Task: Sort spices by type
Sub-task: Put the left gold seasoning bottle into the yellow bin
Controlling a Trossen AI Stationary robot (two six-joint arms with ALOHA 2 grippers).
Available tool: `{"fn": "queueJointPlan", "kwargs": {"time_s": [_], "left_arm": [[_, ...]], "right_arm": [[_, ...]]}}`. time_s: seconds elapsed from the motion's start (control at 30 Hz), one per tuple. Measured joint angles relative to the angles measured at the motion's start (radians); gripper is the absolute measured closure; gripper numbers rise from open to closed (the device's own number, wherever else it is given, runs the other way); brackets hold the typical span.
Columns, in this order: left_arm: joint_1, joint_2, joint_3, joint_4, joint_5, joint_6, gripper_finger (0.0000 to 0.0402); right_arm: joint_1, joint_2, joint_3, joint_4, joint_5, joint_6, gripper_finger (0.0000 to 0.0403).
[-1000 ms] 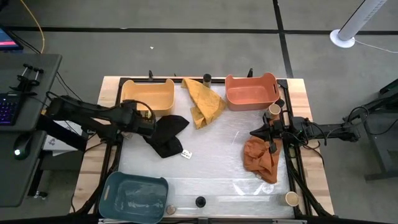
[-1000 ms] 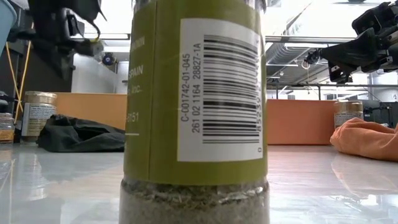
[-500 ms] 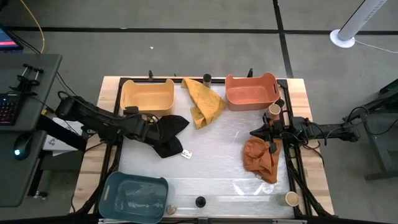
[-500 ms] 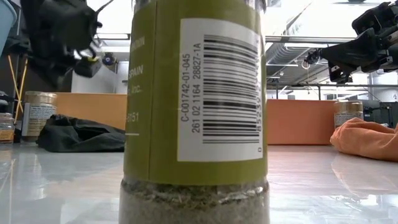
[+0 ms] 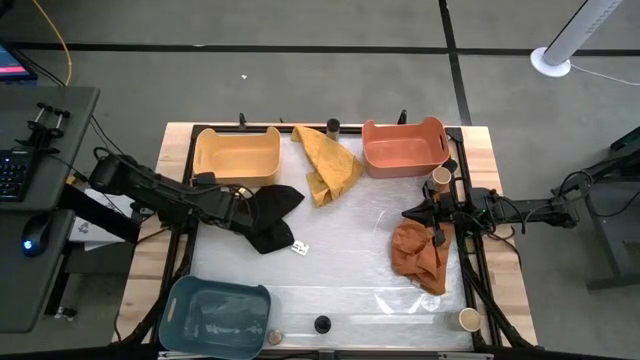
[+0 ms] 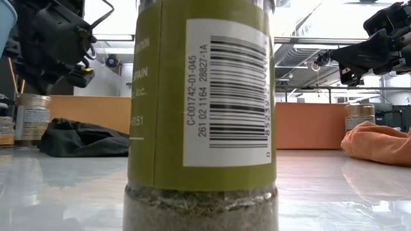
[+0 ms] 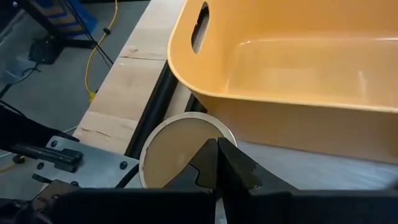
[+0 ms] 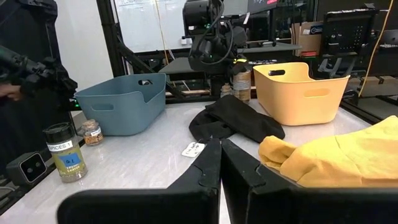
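Item: tan-topped spice jar (image 7: 180, 149), standing upright beside the yellow bin (image 7: 292, 81) at the table's left edge. You are looking down on its lid; your left gripper (image 7: 217, 165) is hanging directly above it, fingers pressed together. Right gripper (image 5: 418, 213), fingers also together, is waiting far across over the orange cloth (image 5: 420, 255).

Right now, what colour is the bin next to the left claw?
Yellow. The bin shows best in the left wrist view, just beyond the left claw.
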Motion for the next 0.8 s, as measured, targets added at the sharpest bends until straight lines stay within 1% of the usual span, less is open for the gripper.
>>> {"fn": "queueJointPlan", "kwargs": {"time_s": [0.13,0.27,0.4,0.5,0.67,0.8], "left_arm": [[-0.026,-0.002,0.020,-0.001,0.025,0.002,0.0401],[-0.049,-0.002,0.062,0.018,0.025,0.003,0.0401],[-0.060,-0.002,0.098,0.025,0.002,0.003,0.0401],[-0.065,-0.002,0.117,0.040,-0.036,0.009,0.0401],[-0.060,-0.001,0.125,0.163,-0.093,0.091,0.0401],[-0.043,-0.001,0.127,0.270,-0.129,0.193,0.0401]], "right_arm": [[0.000,0.000,0.000,0.000,0.000,0.000,0.0402],[0.000,0.000,0.000,0.000,0.000,0.000,0.0402],[0.000,0.000,0.000,0.000,0.000,0.000,0.0402],[0.000,0.000,0.000,0.000,0.000,0.000,0.0402],[0.000,0.000,0.000,0.000,0.000,0.000,0.0402],[0.000,0.000,0.000,0.000,0.000,0.000,0.0402]]}}
